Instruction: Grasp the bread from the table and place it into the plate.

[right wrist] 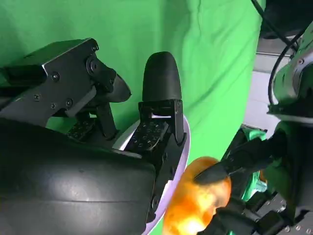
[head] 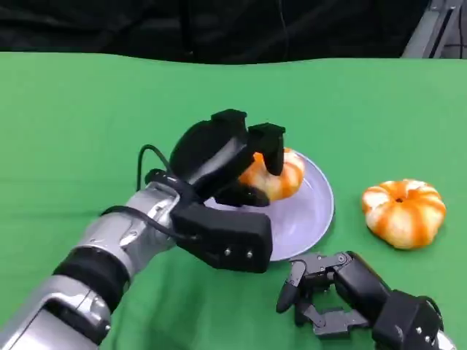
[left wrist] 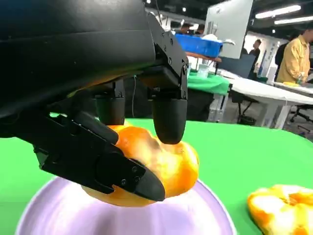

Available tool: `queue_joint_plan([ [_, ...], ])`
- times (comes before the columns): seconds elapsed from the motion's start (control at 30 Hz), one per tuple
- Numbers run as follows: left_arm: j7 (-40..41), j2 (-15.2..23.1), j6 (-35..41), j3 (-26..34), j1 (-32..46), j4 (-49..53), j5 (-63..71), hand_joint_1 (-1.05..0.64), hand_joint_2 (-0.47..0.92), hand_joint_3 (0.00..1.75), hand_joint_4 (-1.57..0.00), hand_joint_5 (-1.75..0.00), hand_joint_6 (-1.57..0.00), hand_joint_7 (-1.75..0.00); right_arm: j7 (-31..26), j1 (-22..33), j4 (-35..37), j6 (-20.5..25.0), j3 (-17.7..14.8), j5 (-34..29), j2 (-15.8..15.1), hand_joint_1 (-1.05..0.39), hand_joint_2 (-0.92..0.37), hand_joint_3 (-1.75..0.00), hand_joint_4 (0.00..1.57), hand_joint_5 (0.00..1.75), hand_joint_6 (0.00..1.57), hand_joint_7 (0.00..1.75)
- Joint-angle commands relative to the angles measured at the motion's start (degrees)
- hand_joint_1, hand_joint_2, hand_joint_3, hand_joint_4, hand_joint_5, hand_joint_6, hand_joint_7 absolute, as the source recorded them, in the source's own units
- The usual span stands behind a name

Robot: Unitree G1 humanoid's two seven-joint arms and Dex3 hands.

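Right hand point(head: 321, 292) nearest you, fingers curled on nothing, then left hand point(head: 233, 164) gripping the bread point(head: 281, 179) over the lilac plate point(head: 310, 215), second loaf point(head: 403, 211) off to the right: soft, light, crushable, so keep your hold on its flanks gentle.

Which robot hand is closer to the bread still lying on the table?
Right. The right hand lies near the loose bread; the left hand is farther, holding another bread over the plate.
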Motion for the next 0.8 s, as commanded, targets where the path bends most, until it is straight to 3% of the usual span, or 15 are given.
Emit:
queue_joint_plan([
  [0.03,-1.6,-0.5,-1.9,0.4,-2.1,2.8,-2.7,-0.09,0.81,0.00,-0.56,-1.42,-0.74,-0.93,-0.4,-0.5,0.3,-0.9,0.0,0.2,-0.4,0.18,-0.56,-0.99,0.98,1.37,0.99,1.02],
  [0.13,-4.0,-0.9,-2.5,0.7,-2.7,4.3,-4.3,-0.12,0.83,0.00,-0.63,-1.12,-0.90,-0.45,0.1,-0.6,0.8,-1.1,-0.2,0.8,-0.2,0.22,-0.58,-0.98,0.97,1.37,0.99,1.02],
  [0.2,-4.9,-1.1,-2.8,0.9,-2.9,5.0,-5.3,-0.12,0.83,0.00,-0.65,-1.04,-0.96,-0.32,0.3,-0.7,1.0,-1.3,-0.3,1.0,-0.1,0.23,-0.58,-0.98,0.97,1.36,0.99,1.02],
  [0.27,-5.7,-1.4,-3.2,1.1,-3.2,6.3,-6.2,-0.15,0.83,0.00,-0.72,-0.79,-0.98,-0.12,0.6,-0.8,1.3,-1.2,-0.5,1.3,0.0,0.22,-0.59,-0.96,0.97,1.36,0.98,1.02],
  [0.33,-5.8,-1.5,-3.5,1.0,-3.5,7.2,-6.7,-0.15,0.83,0.00,-0.74,-0.72,-0.99,-0.06,1.0,-0.8,1.6,-1.0,-0.7,1.8,0.1,0.21,-0.60,-0.95,0.97,1.37,0.98,1.02],
  [0.53,-6.4,-1.5,-2.8,0.7,-3.7,8.2,-6.7,-0.14,0.84,0.01,-0.75,-0.72,-0.99,-0.02,2.6,-0.5,1.7,-0.9,-1.4,3.5,0.6,0.23,-0.64,-0.91,0.98,1.36,0.98,1.02],
  [0.8,-6.1,-1.2,-2.5,0.6,-3.7,9.3,-6.4,-0.12,0.84,0.00,-0.84,-0.51,-0.99,0.00,4.3,-0.5,1.9,-1.1,-1.7,4.6,0.9,0.24,-0.68,-0.88,0.99,1.36,0.98,1.01],
])
